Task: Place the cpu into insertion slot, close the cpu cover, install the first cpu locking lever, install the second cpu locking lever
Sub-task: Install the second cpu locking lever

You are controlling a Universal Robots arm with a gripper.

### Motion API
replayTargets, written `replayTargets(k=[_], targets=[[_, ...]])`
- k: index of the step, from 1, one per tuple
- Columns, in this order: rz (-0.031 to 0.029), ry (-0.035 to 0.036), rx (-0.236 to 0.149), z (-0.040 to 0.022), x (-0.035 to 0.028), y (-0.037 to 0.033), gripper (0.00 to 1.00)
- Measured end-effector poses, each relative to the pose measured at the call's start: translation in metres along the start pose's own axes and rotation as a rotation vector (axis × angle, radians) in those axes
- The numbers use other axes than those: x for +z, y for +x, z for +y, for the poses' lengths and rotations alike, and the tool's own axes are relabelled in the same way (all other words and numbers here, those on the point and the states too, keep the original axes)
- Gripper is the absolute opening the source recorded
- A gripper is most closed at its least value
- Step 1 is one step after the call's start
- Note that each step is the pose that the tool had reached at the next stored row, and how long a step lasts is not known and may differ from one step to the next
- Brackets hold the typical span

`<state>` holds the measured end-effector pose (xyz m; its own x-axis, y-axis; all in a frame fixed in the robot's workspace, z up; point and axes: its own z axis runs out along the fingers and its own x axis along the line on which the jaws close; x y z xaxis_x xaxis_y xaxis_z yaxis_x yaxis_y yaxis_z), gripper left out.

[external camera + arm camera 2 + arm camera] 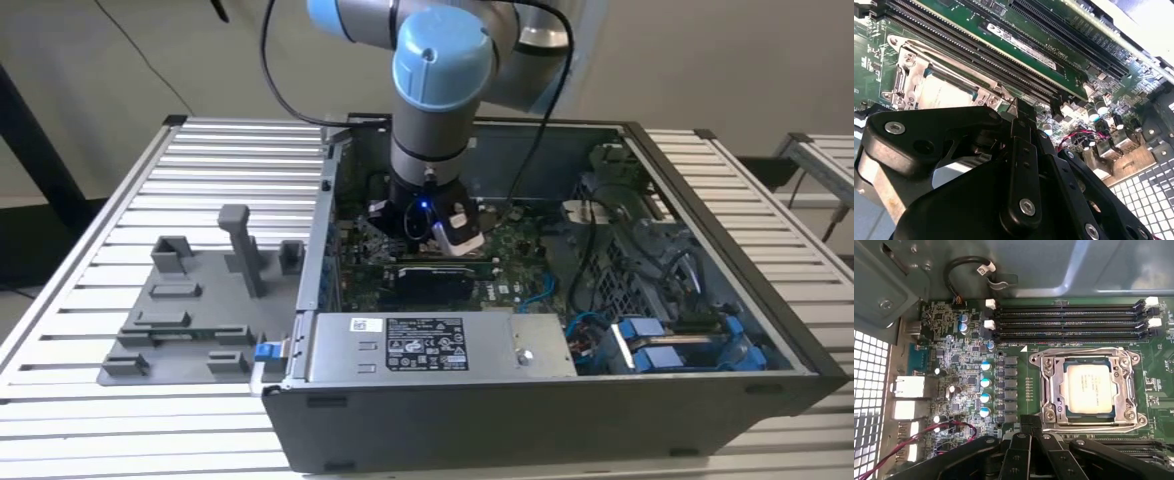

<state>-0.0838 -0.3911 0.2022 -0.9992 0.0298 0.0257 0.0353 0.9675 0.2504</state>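
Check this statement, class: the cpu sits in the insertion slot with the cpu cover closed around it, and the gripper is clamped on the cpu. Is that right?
Not quite. In the first wrist view the gripper is beside the insertion slot, not clamped on the cpu. The cpu does sit in it, cpu cover closed around it.

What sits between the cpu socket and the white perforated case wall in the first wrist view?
Between the insertion slot and the perforated wall lie a column of blue-topped capacitors, green board with small components, and silver rear ports.
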Motion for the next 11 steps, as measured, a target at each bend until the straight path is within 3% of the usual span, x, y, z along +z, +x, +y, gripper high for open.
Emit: replayTargets(k=[6, 11], targets=[[0.0001, 0.0007, 0.000, 0.0001, 0.0037, -0.0001, 0.11], [-0.0003, 0.0087, 0.000, 0.0000, 0.0053, -0.0001, 0.11]])
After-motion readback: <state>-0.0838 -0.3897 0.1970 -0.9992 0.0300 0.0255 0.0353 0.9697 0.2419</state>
